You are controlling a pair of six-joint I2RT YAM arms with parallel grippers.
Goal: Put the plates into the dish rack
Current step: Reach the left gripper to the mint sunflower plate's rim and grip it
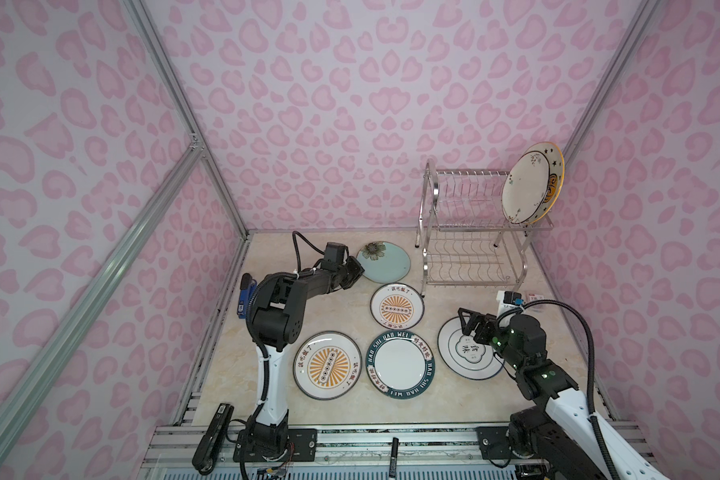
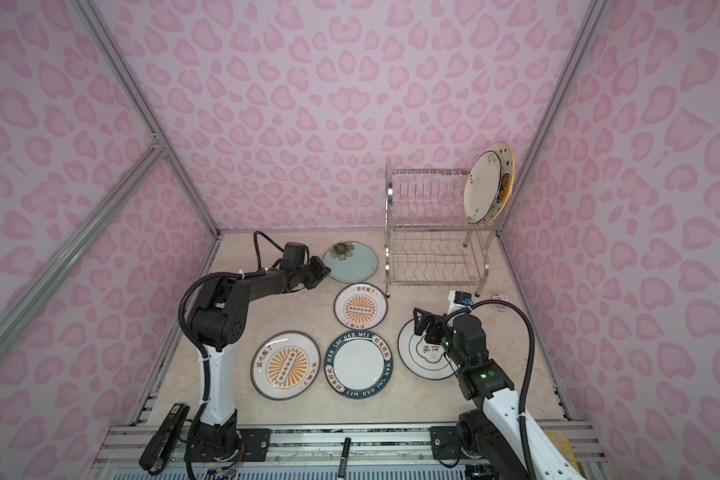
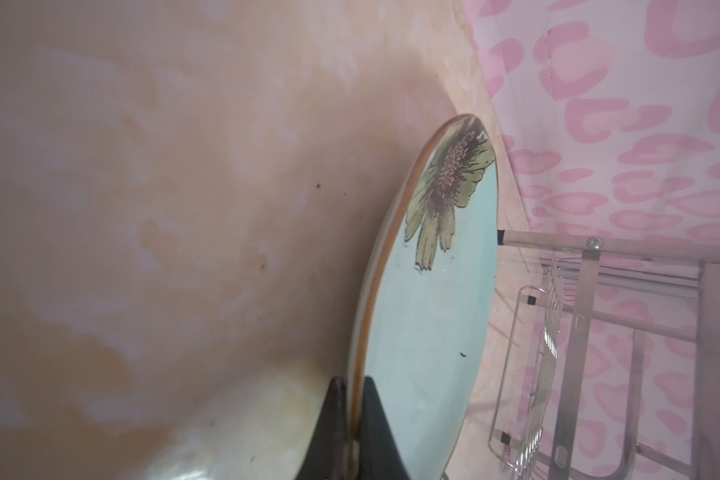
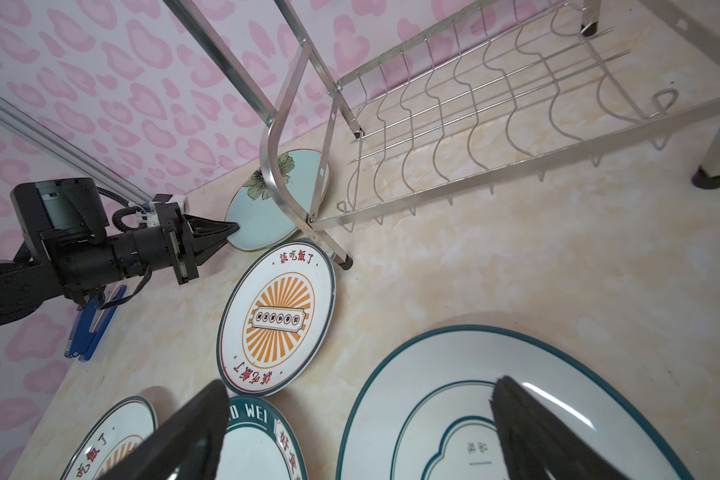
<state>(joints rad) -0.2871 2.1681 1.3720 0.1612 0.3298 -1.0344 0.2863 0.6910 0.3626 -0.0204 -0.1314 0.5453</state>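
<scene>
A pale marbled surface [image 1: 454, 399] lies between pink heart-print walls [image 1: 350, 104]. The left tool [image 1: 357, 270] is clamped on the rim of the pale blue flower plate [image 1: 389, 266], just beside the dish rack [image 1: 466, 227] at the back right. The right tool [image 1: 465, 321] gapes above the emblem plate [image 1: 454, 353].

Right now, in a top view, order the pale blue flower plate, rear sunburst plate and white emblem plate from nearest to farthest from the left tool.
1. pale blue flower plate: at the back, rim clamped in the left tool.
2. rear sunburst plate: centre, right of the tool.
3. white emblem plate: front right.
</scene>
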